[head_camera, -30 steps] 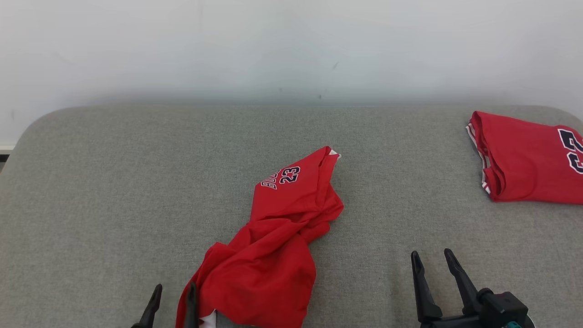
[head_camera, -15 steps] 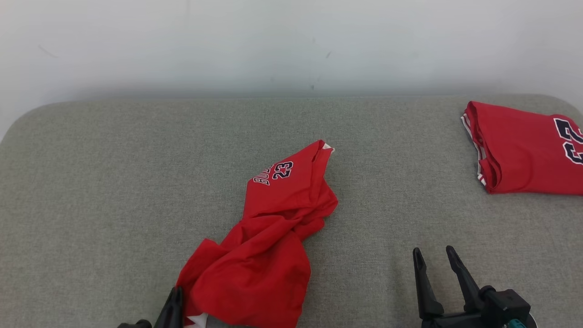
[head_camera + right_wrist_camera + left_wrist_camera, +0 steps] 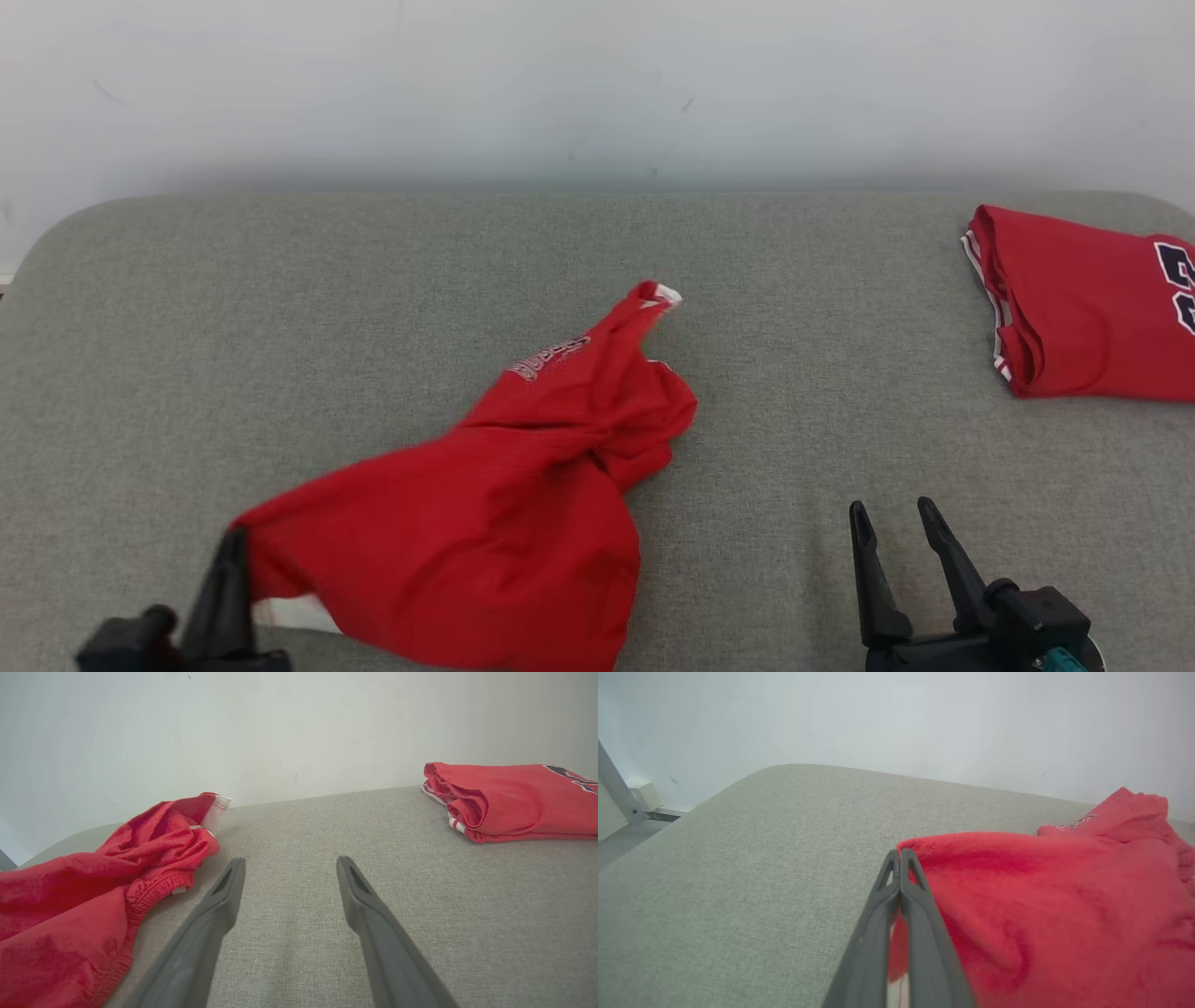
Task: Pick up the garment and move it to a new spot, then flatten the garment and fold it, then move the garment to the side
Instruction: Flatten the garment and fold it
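The garment (image 3: 504, 504) is a crumpled red jersey with white trim, lying across the middle of the grey padded table (image 3: 280, 308). My left gripper (image 3: 231, 551) is shut on the garment's near left corner, at the lower left of the head view, and the cloth stretches out from that corner. In the left wrist view the gripper (image 3: 899, 855) has its two dark fingers pressed together with the red garment (image 3: 1045, 905) pinched at the tips. My right gripper (image 3: 894, 523) stands open over bare table to the right of the garment, seen likewise in its own view (image 3: 288, 867), with the garment (image 3: 93, 891) at its left.
A second red jersey (image 3: 1092, 317), folded, lies at the table's far right, also visible as the folded jersey (image 3: 509, 800) in the right wrist view. A pale wall runs behind the table. The table's rounded left corner (image 3: 752, 777) drops off to the floor.
My left gripper closed on the garment's near corner and pulled it to the left, spreading the cloth sideways. The right gripper kept its place. The camera shifted slightly.
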`<state>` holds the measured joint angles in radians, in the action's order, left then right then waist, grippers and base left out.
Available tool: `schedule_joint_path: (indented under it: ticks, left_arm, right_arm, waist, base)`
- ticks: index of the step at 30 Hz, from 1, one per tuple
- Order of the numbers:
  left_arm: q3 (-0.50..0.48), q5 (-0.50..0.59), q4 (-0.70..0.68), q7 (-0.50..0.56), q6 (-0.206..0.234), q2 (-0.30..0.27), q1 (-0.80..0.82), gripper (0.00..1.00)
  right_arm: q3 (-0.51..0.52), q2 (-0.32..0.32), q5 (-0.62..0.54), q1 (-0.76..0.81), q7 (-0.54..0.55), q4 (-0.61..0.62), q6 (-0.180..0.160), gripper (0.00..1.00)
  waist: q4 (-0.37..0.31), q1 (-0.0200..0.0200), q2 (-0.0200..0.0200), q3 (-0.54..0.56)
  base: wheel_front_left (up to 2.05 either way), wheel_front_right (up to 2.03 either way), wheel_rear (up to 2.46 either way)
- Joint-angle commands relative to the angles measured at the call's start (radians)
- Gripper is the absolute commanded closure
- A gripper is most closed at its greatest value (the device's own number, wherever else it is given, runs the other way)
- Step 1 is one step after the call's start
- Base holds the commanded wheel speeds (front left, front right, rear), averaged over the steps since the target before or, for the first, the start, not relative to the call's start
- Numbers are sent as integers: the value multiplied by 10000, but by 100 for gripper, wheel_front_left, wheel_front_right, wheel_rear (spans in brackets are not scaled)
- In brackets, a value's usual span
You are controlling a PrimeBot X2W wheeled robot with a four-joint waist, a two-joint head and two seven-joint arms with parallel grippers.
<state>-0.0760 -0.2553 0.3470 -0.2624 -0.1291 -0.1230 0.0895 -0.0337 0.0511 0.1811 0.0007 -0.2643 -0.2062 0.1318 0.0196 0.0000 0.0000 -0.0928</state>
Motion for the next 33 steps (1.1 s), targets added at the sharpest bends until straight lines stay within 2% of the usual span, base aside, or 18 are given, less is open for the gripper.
schedule_joint_path:
  ticks: [1,6,9,10,11,17,24,28,33]
  left_arm:
    - [-167,-23,124,-16,12,-145,214,100]
    - [-647,-29,1177,-16,7,-484,770,100]
    - [-770,51,1620,-16,3,-482,1034,100]
    - [-778,162,1674,-16,2,-497,1081,78]
    - [-795,237,1697,-16,1,-464,1122,2]
    - [-959,575,1050,-18,-4,-139,890,0]
    - [-1114,1133,-1103,-18,-8,455,-63,0]
    - [-853,1321,-2029,-16,27,663,-608,0]
    - [-282,1131,-2396,-16,163,727,-999,0]
  right_arm:
    - [-6,-18,-60,-92,-11,-17,-27,0]
    - [-29,-16,-169,-148,-12,-121,-27,0]
    - [-44,-16,-199,-153,-10,-158,-27,0]
    - [-35,-15,-208,-144,-10,-167,-27,0]
    - [-27,-15,-211,-132,-10,-184,-27,0]
    - [-120,-18,-216,-79,-10,-287,-27,0]
    - [-516,-16,-193,-340,-10,-584,-27,0]
    - [-813,-16,-134,-677,-10,-1112,-27,0]
    - [-1240,-15,-75,-1402,-10,-2019,-27,0]
  waist:
    - [-34,0,0,-32]
    - [-143,0,0,-109]
    - [-179,0,0,-119]
    - [-180,0,0,-114]
    - [-170,0,0,-99]
    - [20,0,0,87]
    - [384,0,0,345]
    - [635,0,0,424]
    - [990,0,0,413]
  base:
    - [0,0,0]
    - [0,0,0]
    - [0,0,0]
    - [0,0,0]
    - [0,0,0]
    - [0,0,0]
    - [0,0,0]
    - [0,0,0]
    - [0,0,0]
